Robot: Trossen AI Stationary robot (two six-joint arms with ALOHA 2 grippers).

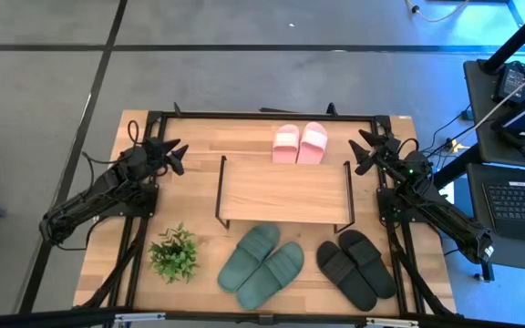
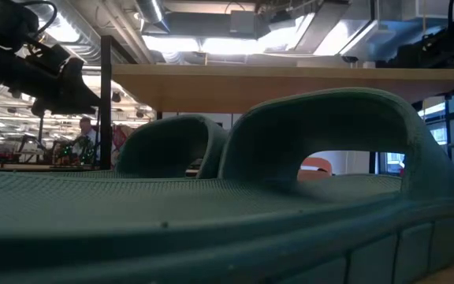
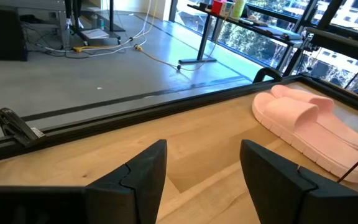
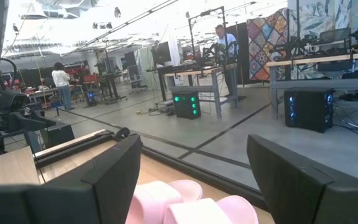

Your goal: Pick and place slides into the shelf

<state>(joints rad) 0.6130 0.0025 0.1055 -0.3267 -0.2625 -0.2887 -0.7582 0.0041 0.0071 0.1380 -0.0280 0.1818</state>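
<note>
six slides, one shelf, one plant, two arms

Robotics laboratory: open-plan hall with grey concrete floor, exposed ceiling ducts, rows of workbenches carrying equipment (green indicator lights glowing), people standing beyond, laptop beside the worktop.

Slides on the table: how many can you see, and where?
6, none on the shelf yet. Pink pair lies beyond the shelf at the far edge. Green pair and black pair lie in front of it, green beside the potted plant. None appears hidden.
</note>
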